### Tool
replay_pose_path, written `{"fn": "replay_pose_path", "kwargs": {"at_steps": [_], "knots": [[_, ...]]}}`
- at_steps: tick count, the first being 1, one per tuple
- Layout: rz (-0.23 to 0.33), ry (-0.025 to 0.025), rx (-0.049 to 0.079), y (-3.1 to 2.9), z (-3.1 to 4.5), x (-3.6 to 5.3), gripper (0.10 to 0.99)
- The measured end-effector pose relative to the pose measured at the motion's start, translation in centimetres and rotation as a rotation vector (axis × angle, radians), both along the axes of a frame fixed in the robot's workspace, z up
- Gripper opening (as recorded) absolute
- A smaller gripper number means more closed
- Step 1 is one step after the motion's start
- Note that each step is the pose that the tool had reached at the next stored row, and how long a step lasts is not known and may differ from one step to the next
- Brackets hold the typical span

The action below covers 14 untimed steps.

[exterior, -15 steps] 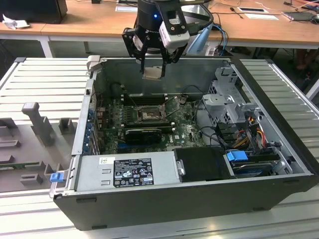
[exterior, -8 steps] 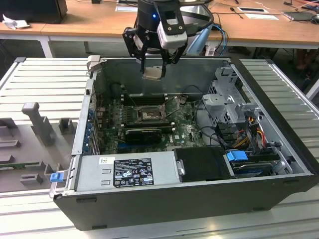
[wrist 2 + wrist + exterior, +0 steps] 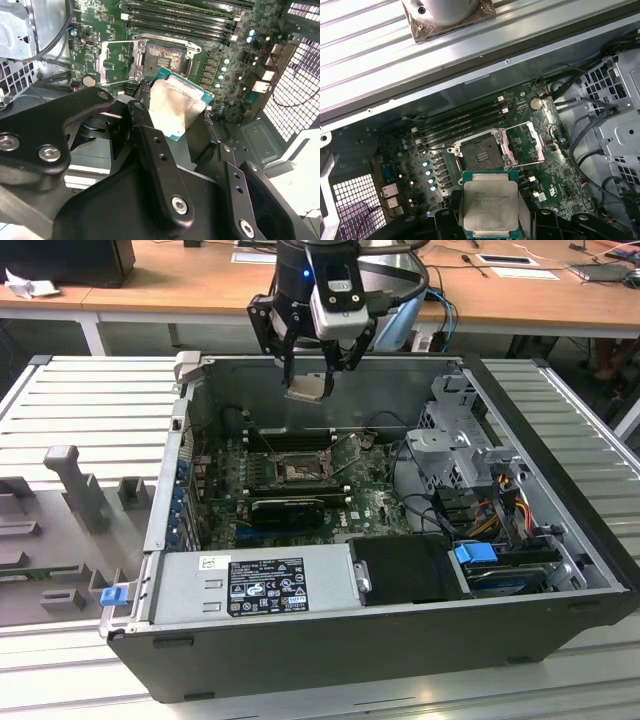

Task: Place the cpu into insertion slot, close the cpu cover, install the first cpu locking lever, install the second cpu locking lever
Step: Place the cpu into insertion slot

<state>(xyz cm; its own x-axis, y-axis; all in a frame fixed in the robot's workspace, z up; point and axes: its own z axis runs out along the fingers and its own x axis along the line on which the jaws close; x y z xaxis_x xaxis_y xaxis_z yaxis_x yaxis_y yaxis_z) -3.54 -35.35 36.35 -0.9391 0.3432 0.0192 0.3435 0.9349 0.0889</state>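
Observation:
My gripper (image 3: 308,386) hangs above the open computer case, shut on the cpu (image 3: 305,391), a flat pale square chip held by its edges. The cpu (image 3: 175,107) shows between the black fingers in both wrist views (image 3: 490,202). Below it on the green motherboard lies the insertion slot (image 3: 297,472), a black-framed square socket (image 3: 481,155), bare and uncovered (image 3: 167,56). The cpu cover (image 3: 520,145), a silver frame with a window, is swung open beside the slot (image 3: 117,62). The chip is well above the slot and apart from it.
Long black memory slots (image 3: 285,440) run behind the socket and a black expansion card (image 3: 285,508) lies in front of it. A grey power supply (image 3: 250,585) fills the near side. The drive cage (image 3: 460,445) and cables are on the exterior view's right. The case wall (image 3: 185,430) stands close.

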Motion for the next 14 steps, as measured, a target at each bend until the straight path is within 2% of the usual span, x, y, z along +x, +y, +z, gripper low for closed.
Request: {"fn": "replay_pose_path", "kwargs": {"at_steps": [10, 14], "knots": [[-0.005, 0.0001, 0.000, 0.00, -0.25, 0.00, 0.529], [-0.023, 0.0000, 0.000, 0.00, -0.27, 0.00, 0.529]]}}
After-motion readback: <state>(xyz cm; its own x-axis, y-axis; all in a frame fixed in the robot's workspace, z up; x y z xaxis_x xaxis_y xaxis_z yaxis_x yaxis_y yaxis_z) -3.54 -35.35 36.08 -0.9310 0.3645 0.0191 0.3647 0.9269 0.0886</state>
